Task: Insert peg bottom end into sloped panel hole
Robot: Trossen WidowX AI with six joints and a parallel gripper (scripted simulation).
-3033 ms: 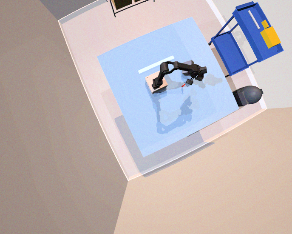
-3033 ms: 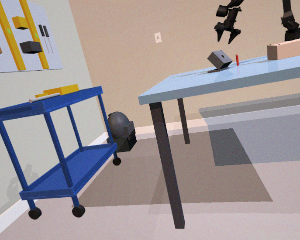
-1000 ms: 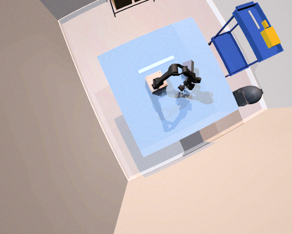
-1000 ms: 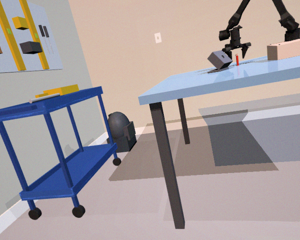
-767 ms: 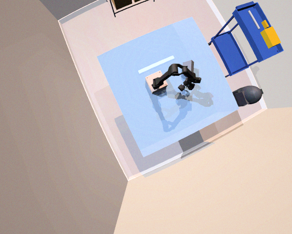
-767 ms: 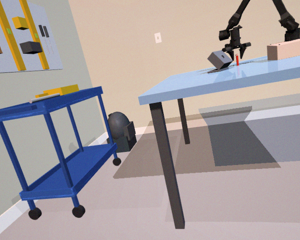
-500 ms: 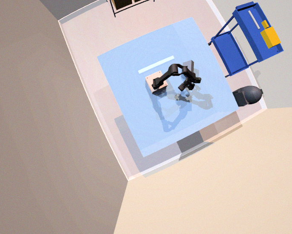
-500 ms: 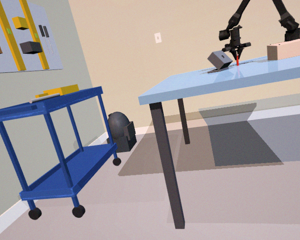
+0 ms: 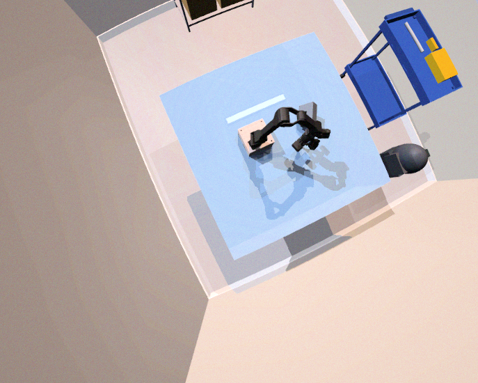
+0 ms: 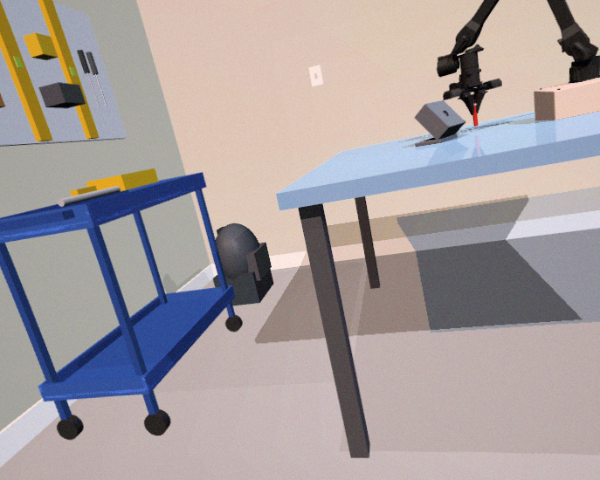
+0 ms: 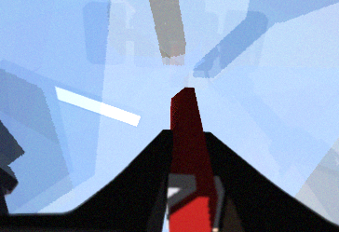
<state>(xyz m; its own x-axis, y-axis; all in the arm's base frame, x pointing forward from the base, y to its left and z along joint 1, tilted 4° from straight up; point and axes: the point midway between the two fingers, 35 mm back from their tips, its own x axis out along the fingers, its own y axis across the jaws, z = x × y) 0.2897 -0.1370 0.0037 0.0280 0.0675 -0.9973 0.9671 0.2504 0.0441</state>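
Observation:
A slim red peg (image 10: 475, 116) (image 11: 186, 149) with flat side faces stands upright, its lower end at or very close to the blue table top (image 10: 352, 165) (image 9: 214, 102). My gripper (image 10: 473, 107) (image 11: 185, 140) points down and is shut on the peg, one black finger on each side of its upper part. The grey sloped panel block (image 10: 434, 122) (image 9: 308, 108) stands beside the peg, left of it in the exterior view. Its hole (image 10: 445, 113) shows as a small dark opening in the tilted face; its exact shape is too small to tell. The arm hides the peg in the top view.
The arm's pink base block (image 9: 247, 134) (image 10: 574, 100) stands on the table, with a white strip (image 9: 255, 108) (image 11: 98, 107) beside it. A blue cart (image 9: 375, 92) (image 10: 181, 190) stands past the table edge. Shadows of the arm lie across the table.

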